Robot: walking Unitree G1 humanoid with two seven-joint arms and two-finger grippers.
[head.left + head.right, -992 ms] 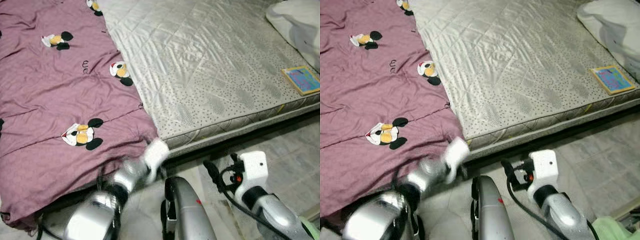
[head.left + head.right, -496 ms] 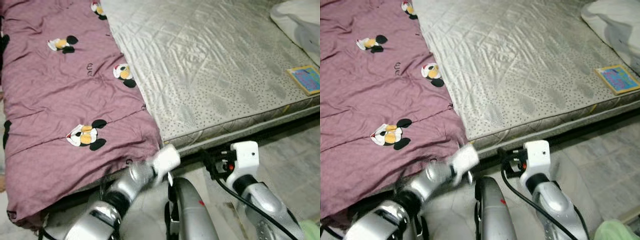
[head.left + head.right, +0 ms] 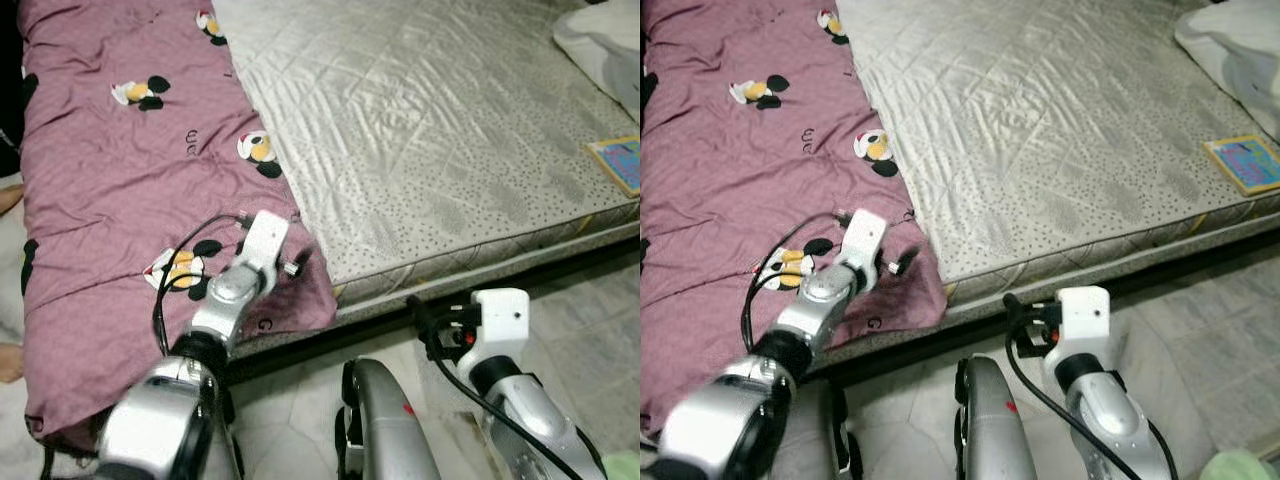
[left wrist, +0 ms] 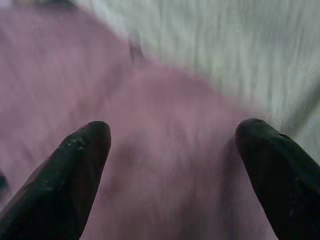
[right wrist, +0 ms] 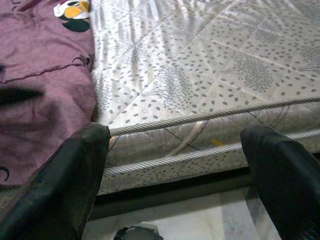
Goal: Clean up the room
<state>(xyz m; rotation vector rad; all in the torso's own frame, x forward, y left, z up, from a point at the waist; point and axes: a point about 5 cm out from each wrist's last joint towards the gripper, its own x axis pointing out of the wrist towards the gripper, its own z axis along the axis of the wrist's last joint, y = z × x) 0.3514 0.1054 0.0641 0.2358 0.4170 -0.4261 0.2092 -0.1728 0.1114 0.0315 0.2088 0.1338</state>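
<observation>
1. Mauve cotton quilt printed with cartoon mouse heads (image 3: 130, 190): spread over the left part of the grey quilted mattress (image 3: 430, 150), its near corner (image 3: 310, 290) draped over the mattress's front edge.
2. Handling, judged: soft, limp and fairly bulky. It should bunch and drag rather than lift whole, and it is neither fragile nor slippery. The best hold is a pinch of the hem at the near corner, taking a good fold of cloth.
3. Orientation: the quilt's long axis runs from the front edge of the mattress toward its far edge, and its right hem lies along that axis.
4. Left gripper (image 4: 170, 175): fingers spread wide just above the near corner, with nothing held.
5. Right gripper (image 5: 175, 165): fingers wide open and empty, low before the mattress's front edge.
6. Flat colourful picture book (image 3: 618, 163): lies near the mattress's front right corner.
</observation>
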